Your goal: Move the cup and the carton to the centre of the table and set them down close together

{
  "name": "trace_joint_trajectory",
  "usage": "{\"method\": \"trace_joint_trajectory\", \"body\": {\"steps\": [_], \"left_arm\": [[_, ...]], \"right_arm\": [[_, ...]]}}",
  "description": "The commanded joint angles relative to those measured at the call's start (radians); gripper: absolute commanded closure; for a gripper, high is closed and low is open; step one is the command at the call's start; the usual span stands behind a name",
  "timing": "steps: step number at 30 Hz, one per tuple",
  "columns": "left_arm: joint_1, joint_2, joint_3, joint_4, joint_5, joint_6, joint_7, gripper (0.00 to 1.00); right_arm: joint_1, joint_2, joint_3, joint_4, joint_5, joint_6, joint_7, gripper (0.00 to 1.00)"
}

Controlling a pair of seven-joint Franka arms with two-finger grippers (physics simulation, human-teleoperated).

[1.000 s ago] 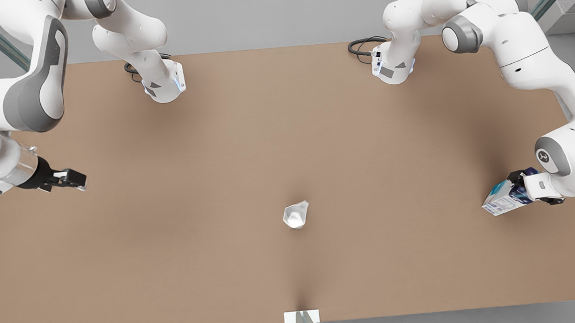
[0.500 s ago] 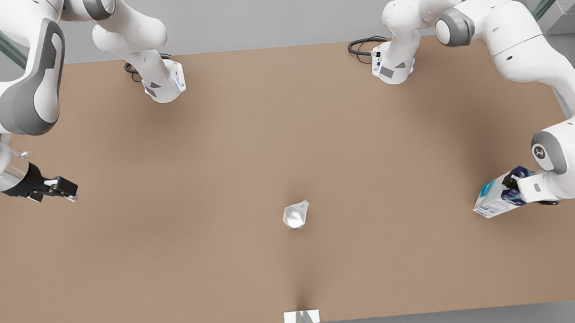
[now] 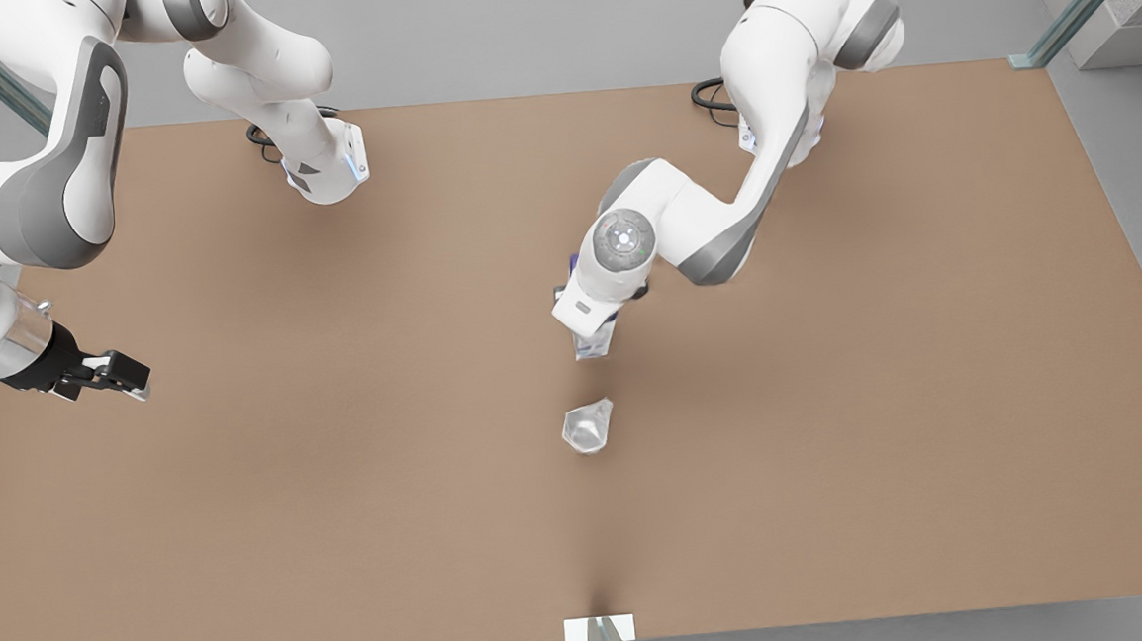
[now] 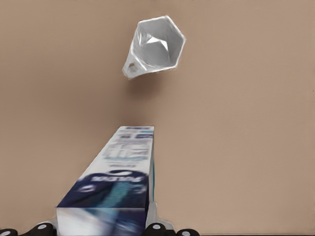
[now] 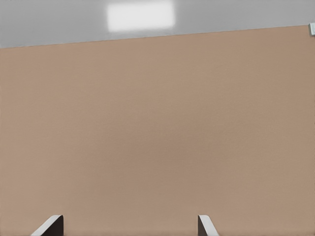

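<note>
Two grippers: left gripper (image 3: 594, 344) clamps white-teal-blue rectangular carton (image 4: 115, 184) mid brown table (image 3: 345, 523), near small translucent silvery cup (image 3: 588, 425). Right gripper (image 3: 123, 373) waits at front view's left, fingers (image 5: 49, 227) wide apart.

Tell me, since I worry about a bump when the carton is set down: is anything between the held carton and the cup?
Nothing visible. The left gripper holds the carton near the middle of the table, and bare tabletop separates it from the cup. The right gripper waits open by the front view's left edge.
</note>
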State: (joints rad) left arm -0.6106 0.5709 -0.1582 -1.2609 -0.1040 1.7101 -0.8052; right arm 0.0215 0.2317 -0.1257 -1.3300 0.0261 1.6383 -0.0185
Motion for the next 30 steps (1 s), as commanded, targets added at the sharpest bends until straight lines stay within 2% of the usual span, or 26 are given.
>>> {"method": "trace_joint_trajectory", "body": {"steps": [1,6,7,8,15,17,18,19,20,21,22,23,24,25,27,30], "left_arm": [[-0.001,0.001,0.0,0.0,-0.008,0.0,-0.009,0.33],[-0.024,0.066,0.0,-0.002,0.0,0.092,-0.012,0.32],[-0.023,0.081,0.0,0.0,-0.002,0.094,-0.006,0.05],[-0.023,0.087,0.002,0.0,-0.003,0.094,-0.003,0.0],[-0.021,0.06,0.003,0.001,-0.006,0.078,-0.011,0.0],[-0.012,0.007,0.04,0.024,0.003,-0.029,0.029,0.0],[-0.011,0.004,0.156,0.069,0.001,-0.125,0.171,0.0],[-0.011,-0.019,0.363,0.077,-0.005,-0.172,0.45,0.0],[-0.009,-0.025,0.497,0.077,-0.02,-0.173,0.651,0.0],[-0.009,-0.032,0.6,0.077,-0.062,-0.173,0.765,0.0],[0.009,-0.081,0.631,0.068,-0.054,-0.173,0.791,0.0],[0.115,-0.147,0.521,0.06,-0.034,-0.175,0.784,0.0],[0.307,-0.204,0.28,0.06,0.119,-0.188,0.776,0.0],[0.411,-0.252,0.169,0.037,0.159,-0.188,0.778,0.0],[0.469,-0.371,0.161,-0.06,0.173,-0.182,0.784,0.0],[0.483,-0.378,0.157,-0.064,0.173,-0.181,0.782,0.0]], "right_arm": [[0.0,0.0,0.0,0.0,0.0,0.0,0.0,0.0],[0.002,0.001,0.0,0.0,0.002,0.002,0.0,0.0],[0.002,0.001,0.0,0.0,0.002,0.006,0.0,0.0],[0.002,0.001,0.0,0.0,0.002,0.006,0.0,0.0],[0.003,0.001,0.0,0.0,0.005,0.012,0.0,0.0],[0.003,0.001,0.0,0.0,0.005,0.012,0.0,0.0],[0.003,0.001,0.0,0.0,0.006,0.014,0.002,0.0],[0.003,0.001,0.0,0.0,0.008,0.014,0.002,0.0],[0.003,0.001,0.0,0.0,0.008,0.014,0.002,0.0],[0.003,0.001,0.0,0.0,0.008,0.014,0.002,0.0],[0.003,0.001,0.0,0.0,0.008,0.014,0.002,0.0],[0.003,0.001,0.0,0.0,0.008,0.014,0.0,0.0],[0.003,0.001,0.0,0.0,0.008,0.014,0.002,0.0],[0.003,0.001,0.0,0.0,0.008,0.014,0.002,0.0],[0.0,0.001,0.0,0.0,0.009,0.014,0.002,0.0],[-0.002,-0.008,0.0,0.0,0.002,0.012,0.002,0.0]]}}
